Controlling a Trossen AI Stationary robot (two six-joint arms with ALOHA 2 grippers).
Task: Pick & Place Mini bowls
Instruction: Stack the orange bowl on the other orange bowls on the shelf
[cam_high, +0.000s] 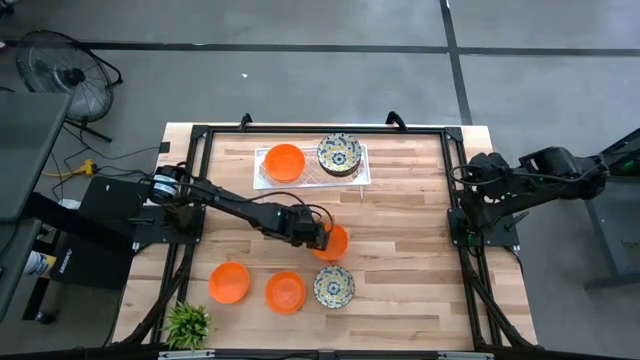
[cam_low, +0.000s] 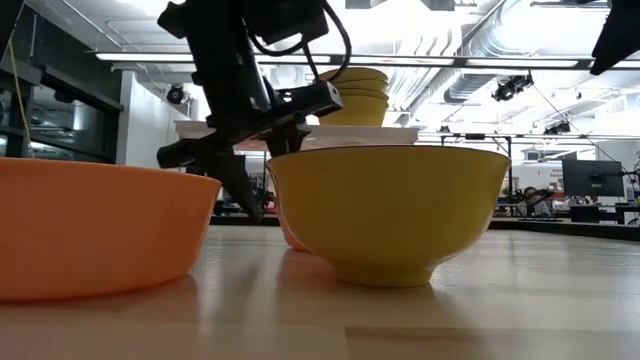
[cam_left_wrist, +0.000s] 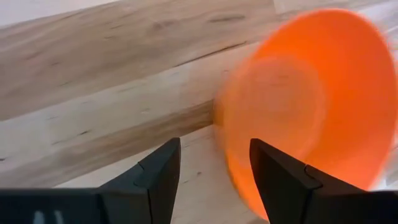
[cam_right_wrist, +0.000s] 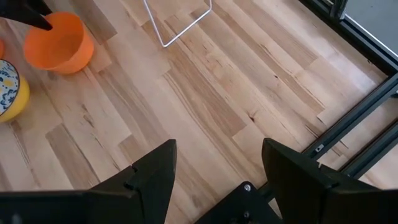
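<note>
the left gripper (cam_high: 322, 238) is out over the middle of the table with its fingers apart, and an orange bowl (cam_high: 333, 242) sits right at its tips, rim between or just against the far finger (cam_left_wrist: 283, 180). nothing is clamped yet. from the wrist view the bowl looks tipped and off to one side of the gap, so i'd say a close now could catch only the rim edge and flip or shove it away.

just past the gripper, nearer the table edge, stands a patterned bowl (cam_high: 334, 286), with two more orange bowls (cam_high: 285, 291) beside it. a skidding bowl could knock into these. on the other side of the gripper, the white tray (cam_high: 261, 153) carries an orange and a patterned stack. the right gripper (cam_right_wrist: 214, 171) waits open at its table edge.
</note>
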